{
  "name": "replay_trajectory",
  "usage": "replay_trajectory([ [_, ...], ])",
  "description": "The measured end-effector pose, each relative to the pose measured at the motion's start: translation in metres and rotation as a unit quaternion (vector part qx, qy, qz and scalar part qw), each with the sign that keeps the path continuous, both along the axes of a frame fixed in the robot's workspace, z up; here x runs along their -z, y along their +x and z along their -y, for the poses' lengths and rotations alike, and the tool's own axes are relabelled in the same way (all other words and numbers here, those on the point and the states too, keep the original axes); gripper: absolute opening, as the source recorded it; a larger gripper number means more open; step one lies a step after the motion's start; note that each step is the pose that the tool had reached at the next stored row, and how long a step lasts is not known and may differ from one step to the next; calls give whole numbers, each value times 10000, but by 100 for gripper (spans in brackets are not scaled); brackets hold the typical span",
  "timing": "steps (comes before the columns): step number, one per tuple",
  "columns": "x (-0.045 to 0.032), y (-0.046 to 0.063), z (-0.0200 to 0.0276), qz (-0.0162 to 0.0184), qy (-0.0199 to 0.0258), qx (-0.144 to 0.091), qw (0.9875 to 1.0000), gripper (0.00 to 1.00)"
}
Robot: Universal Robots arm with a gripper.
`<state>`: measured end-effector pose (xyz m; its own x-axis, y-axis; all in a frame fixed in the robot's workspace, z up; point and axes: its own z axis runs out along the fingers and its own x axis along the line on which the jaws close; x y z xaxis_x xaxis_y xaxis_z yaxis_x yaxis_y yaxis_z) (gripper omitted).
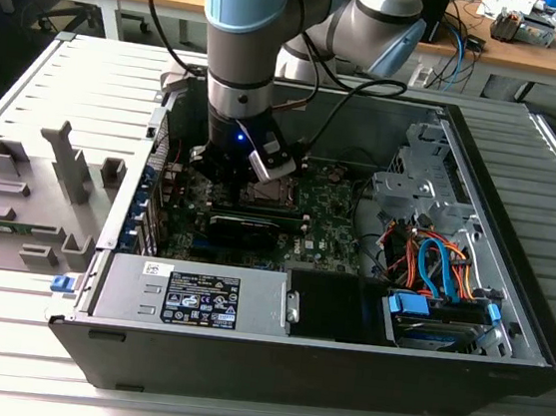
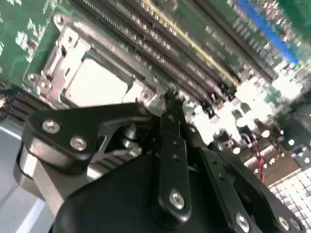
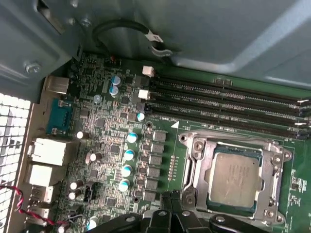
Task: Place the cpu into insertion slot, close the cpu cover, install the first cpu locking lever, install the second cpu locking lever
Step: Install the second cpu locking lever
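Note:
The cpu (image 3: pixel 233 177), a flat grey metal square, lies in the insertion slot (image 3: pixel 194 191) on the green board. The cpu cover (image 3: pixel 274 187), a thin silvery frame, lies flat around it, and the chip shows through its window. A thin metal lever (image 3: pixel 228 136) runs along one edge of the socket. My gripper (image 3: pixel 175 209) is shut with nothing in it, its black fingertips (image 2: pixel 171 109) just beside the socket's edge. The same chip looks bright white as cpu (image 2: pixel 97 82) in the second wrist view. In the exterior view the gripper (image 1: pixel 253 179) is low over the socket inside the open computer case.
Long black memory slots (image 3: pixel 223 104) run beside the socket. A black memory module stands just in front of it, and the power supply (image 1: pixel 198 294) sits nearer still. A drive cage (image 1: pixel 411 188) and orange and blue cables (image 1: pixel 437 266) are on the exterior view's right. Grey fixtures (image 1: pixel 61 168) stand outside the case.

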<state>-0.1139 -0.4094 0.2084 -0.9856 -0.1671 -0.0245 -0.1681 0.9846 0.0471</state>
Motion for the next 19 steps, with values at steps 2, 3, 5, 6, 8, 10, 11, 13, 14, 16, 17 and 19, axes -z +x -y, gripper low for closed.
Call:
replay_trajectory([
  [2,4,-1,-1,-3,33,1,10000,11],
  [3,2,0,0,-2,34,1,10000,11],
  [5,-52,1,1,-3,33,0,10000,11],
  [6,-101,3,1,-3,33,0,10000,11],
  [8,-179,25,0,-4,34,-1,10000,11],
  [10,-184,125,0,-44,35,1,10000,11],
  [11,-184,171,0,-68,39,0,10000,11],
  [13,-183,275,0,-137,53,1,9999,11],
  [14,-181,327,0,-169,61,0,9998,11],
  [16,-178,439,0,-240,80,0,9997,11],
  [17,-177,472,0,-261,88,1,9996,11],
  [19,-173,568,0,-321,109,0,9994,11],
])
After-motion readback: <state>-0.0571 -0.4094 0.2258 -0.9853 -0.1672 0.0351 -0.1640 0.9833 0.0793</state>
